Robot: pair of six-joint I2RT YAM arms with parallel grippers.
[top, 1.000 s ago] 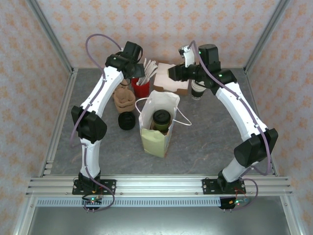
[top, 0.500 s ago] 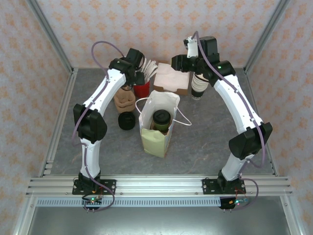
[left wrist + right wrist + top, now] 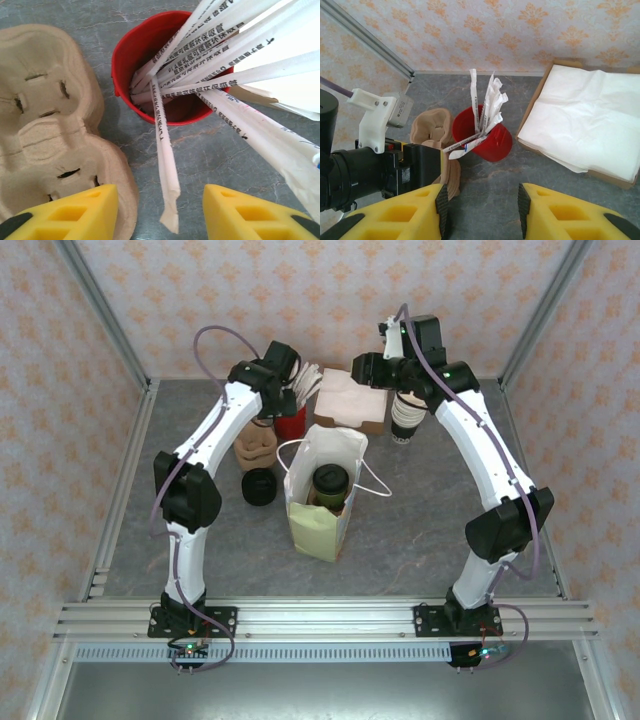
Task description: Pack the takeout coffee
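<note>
The takeout coffee (image 3: 330, 483) stands upright, lid up, inside the paper bag (image 3: 315, 530) mid-surface. The left fingers (image 3: 75, 212) are apart either side of a wrapped straw (image 3: 164, 155). The right fingers (image 3: 395, 215) are apart.

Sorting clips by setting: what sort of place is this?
Probably a mock café counter in a robot cell: red cup of wrapped straws, pulp cup carriers, paper bag holding a takeout coffee.

Left arm (image 3: 205, 440) and right arm (image 3: 490, 455) both stretch far forward, elbows out, wrists turned inward (kinda like a big arch). Left gripper (image 3: 160, 212) points down, jaws apart. Right gripper (image 3: 481, 210) points more sideways than down, jaws apart.
</note>
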